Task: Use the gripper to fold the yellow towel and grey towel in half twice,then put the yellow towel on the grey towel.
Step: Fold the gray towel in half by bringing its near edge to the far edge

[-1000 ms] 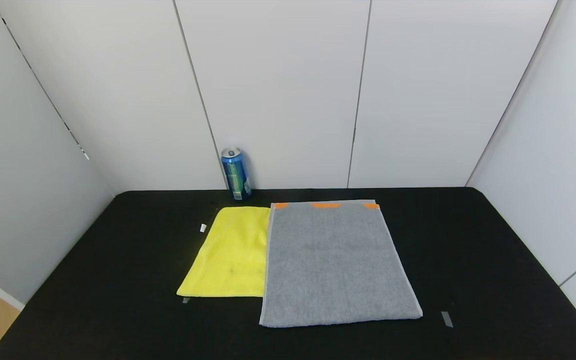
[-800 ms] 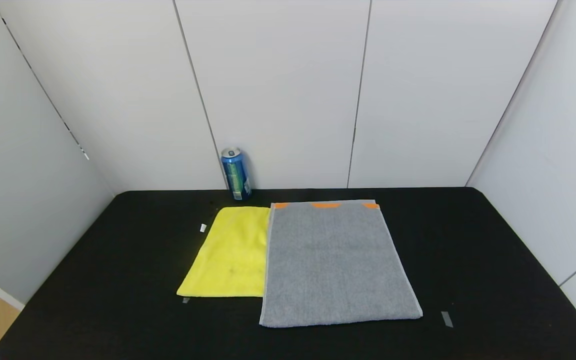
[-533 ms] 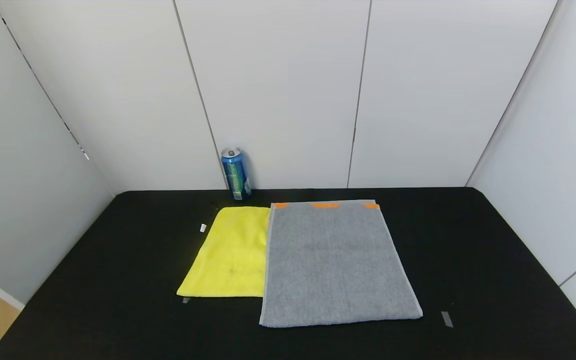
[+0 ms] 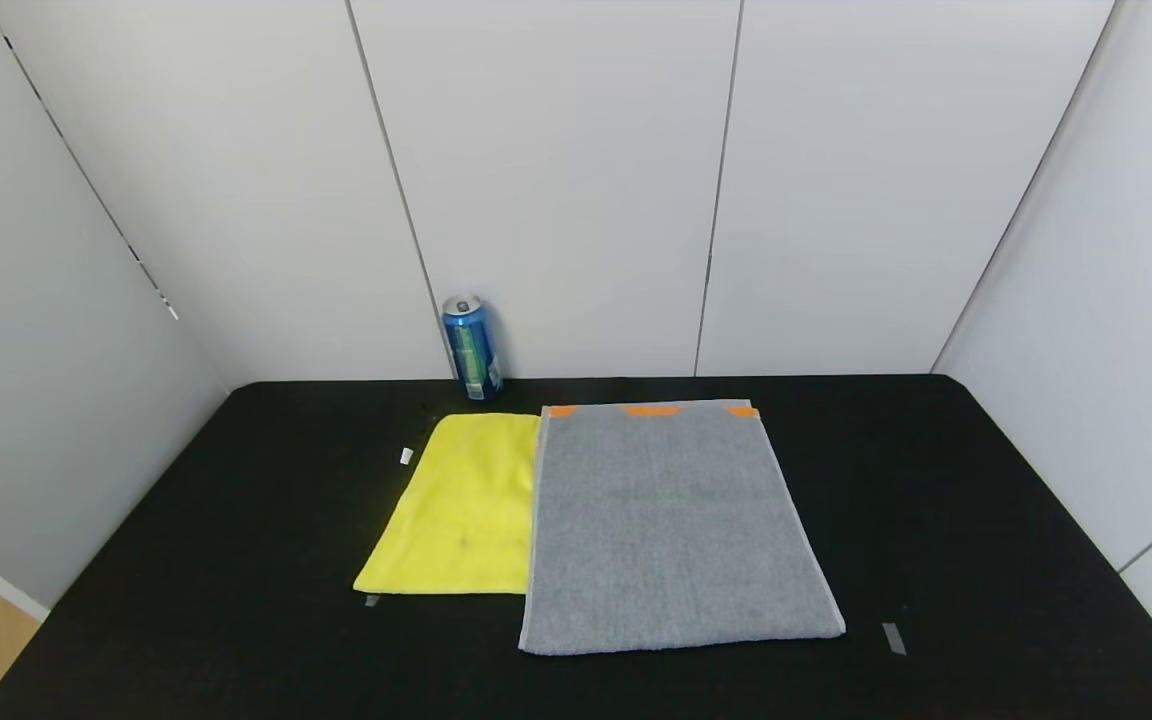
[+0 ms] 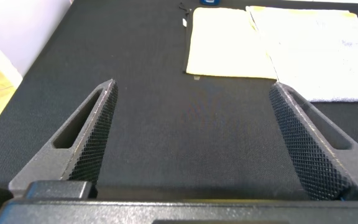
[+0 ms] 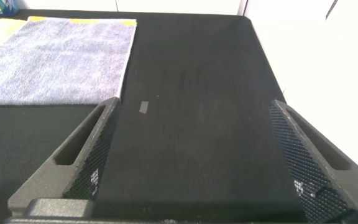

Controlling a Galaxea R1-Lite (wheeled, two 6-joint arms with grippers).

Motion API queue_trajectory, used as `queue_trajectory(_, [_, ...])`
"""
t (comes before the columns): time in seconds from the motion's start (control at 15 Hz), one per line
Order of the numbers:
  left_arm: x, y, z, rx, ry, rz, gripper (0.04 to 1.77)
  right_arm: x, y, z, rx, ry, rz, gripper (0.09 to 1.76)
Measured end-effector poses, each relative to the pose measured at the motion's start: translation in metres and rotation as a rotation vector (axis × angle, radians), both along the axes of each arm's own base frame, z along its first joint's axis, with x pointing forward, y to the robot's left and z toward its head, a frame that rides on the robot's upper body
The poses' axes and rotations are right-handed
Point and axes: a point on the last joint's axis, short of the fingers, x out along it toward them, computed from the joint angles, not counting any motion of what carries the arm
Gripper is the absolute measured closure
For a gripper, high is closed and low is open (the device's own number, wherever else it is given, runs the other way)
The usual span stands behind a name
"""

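Since no fold has begun, left gripper (image 5: 191, 115) and right gripper (image 6: 191, 121) stand spread wide and empty, yellow towel (image 5: 225, 34) and grey towel (image 6: 61, 59) flat ahead of them.

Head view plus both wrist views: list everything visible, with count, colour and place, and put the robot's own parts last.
grey towel: 1, mid-grey with orange patches on its far edge, flat and unfolded at the table's middle, overlapping the yellow towel's right edge.
yellow towel: 1, bright yellow, flat, on the left of the grey towel.
can: 1, blue, upright at the table's far edge by the wall, behind the yellow towel.
tape marks: 3 seen, grey or white, on the table near the towels' corners.
table: 1, black.
wall panels: white, behind and on both sides.
left gripper: 1, black, open, above bare table near the yellow towel.
right gripper: 1, black, open, above bare table beside the grey towel.
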Motion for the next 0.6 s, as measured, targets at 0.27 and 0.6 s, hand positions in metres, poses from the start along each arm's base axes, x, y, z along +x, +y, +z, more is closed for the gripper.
queue_trajectory(0.27, [0.0000, 0.0000, 0.0000, -0.001, 0.000, 0.000, 0.09, 0.0000, 0.0000, 0.0003, 0.003, -0.003, 0.000, 0.14])
queue_trajectory(0.6, [0.0000, 0.0000, 0.0000, 0.000, 0.000, 0.000, 0.09, -0.0001, -0.0001, 0.0001, 0.004, 0.001, -0.001, 0.14])
